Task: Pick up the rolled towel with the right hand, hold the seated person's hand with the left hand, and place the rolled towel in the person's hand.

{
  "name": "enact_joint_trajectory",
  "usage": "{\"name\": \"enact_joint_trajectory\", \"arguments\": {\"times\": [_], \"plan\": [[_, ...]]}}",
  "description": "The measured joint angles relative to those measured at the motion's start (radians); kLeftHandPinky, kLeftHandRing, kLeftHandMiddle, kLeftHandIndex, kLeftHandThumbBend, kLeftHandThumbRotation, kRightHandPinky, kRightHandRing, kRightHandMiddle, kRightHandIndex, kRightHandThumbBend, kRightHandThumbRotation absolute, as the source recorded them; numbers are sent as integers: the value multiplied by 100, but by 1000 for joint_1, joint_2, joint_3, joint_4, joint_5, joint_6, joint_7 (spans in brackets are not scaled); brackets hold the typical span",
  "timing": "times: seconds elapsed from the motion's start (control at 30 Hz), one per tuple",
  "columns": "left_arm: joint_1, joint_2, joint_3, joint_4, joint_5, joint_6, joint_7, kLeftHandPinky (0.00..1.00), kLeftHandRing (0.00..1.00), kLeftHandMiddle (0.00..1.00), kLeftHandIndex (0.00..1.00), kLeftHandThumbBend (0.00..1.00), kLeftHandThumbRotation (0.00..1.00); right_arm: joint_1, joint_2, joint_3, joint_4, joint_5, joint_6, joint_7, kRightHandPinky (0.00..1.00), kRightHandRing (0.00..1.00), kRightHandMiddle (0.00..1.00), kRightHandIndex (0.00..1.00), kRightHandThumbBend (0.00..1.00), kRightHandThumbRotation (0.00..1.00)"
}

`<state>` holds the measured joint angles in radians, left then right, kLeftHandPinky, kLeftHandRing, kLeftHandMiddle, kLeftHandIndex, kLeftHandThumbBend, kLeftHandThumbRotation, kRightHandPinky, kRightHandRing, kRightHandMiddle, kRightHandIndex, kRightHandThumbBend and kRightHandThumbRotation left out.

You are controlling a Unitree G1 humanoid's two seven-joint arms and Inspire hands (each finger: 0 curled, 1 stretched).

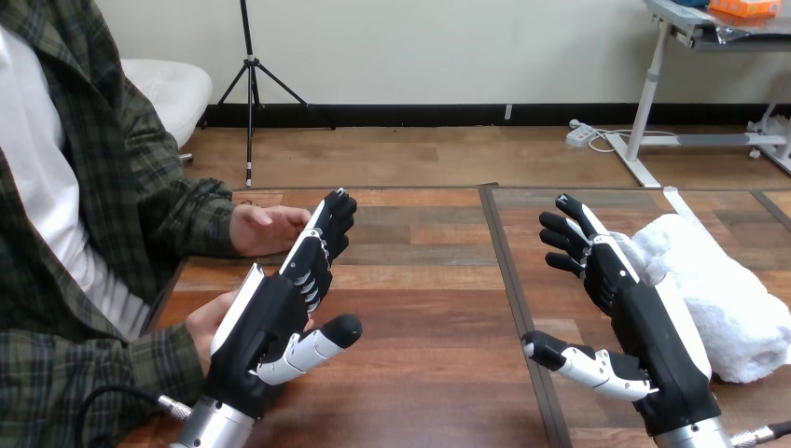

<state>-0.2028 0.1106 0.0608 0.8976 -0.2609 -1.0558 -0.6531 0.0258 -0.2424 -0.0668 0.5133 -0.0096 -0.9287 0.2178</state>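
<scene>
A humanoid robot is holding both hands over a wooden table [420, 308], with a seated person waiting at the view's left. The right hand [644, 317] is standing open, fingers spread and thumb out to the left, holding nothing. The towel [718, 289] is lying on the table just beside the back of that hand, at the view's right edge. Whether the two are touching cannot be told.

The left hand [270, 322] is also open, with fingers straight, thumb pointing right and its back turned toward the person. Its fingertips are just to the right of the person's upper hand [261, 229], though contact cannot be told. The person's lower hand [203, 327] is showing just behind its palm. No robot finger is curling round either one.

Judging by this, the first step, picking up the towel, is not yet done and is the one in hand. The next move is calling for the right hand to turn its palm toward the towel and close round the soft roll, which is likely to give under the fingers. The only thing serving as a receptacle here is the person's hand, and it is holding nothing.
</scene>
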Motion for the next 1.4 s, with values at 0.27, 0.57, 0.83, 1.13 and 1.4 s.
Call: {"name": "enact_joint_trajectory", "arguments": {"times": [0.27, 0.57, 0.83, 1.13, 1.4], "plan": [[2, 0, 0, 0, 1, -3, 0, 100, 100, 100, 100, 100, 69, 3, 0, 0, 0, 2, 0, 0, 86, 91, 92, 96, 100, 56], [5, 0, -2, 0, 1, -3, 0, 100, 100, 100, 100, 100, 69, 3, 0, 0, -5, 2, 0, 0, 84, 90, 92, 96, 100, 57], [6, -1, -3, -1, 1, 0, 0, 100, 100, 100, 100, 100, 69, 4, 0, 0, -16, 0, 1, 0, 83, 90, 92, 96, 100, 56], [6, -3, -3, -1, 1, 2, 0, 100, 100, 100, 100, 100, 68, 4, -1, -2, -38, -12, 7, -11, 83, 90, 92, 96, 100, 58], [6, -6, -4, -1, 6, 2, 10, 100, 100, 100, 100, 100, 69, 6, -2, -12, -80, -45, 63, -43, 83, 91, 91, 96, 100, 60]]}}
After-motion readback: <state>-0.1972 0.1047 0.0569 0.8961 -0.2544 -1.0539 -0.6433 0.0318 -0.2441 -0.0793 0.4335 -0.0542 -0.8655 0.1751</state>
